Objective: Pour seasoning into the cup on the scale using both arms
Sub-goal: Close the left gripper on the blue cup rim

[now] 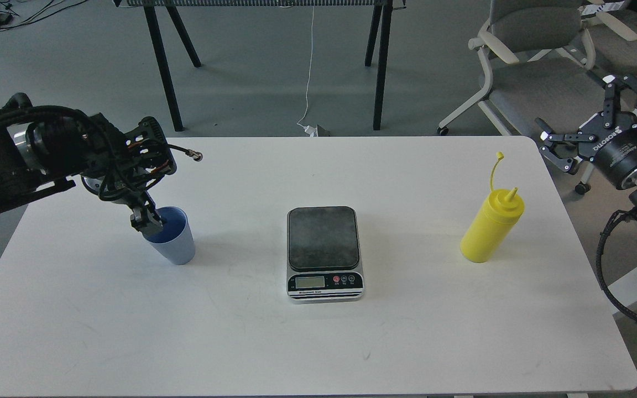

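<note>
The light-blue cup [173, 243] stands upright on the white table [318, 342], left of the scale [324, 253]. My left gripper [147, 221] reaches down onto the cup's left rim, its tip at or just inside the opening. It is dark and small, so its fingers cannot be told apart. The scale's dark plate is bare. The yellow seasoning bottle [490, 228] stands upright at the right, cap strap up. My right gripper [586, 113] is open and empty, off the table's far right corner, above and right of the bottle.
A grey office chair [539, 66] stands behind the table's right corner, close to my right arm. Black table legs [379, 66] and a white cable stand on the floor beyond the far edge.
</note>
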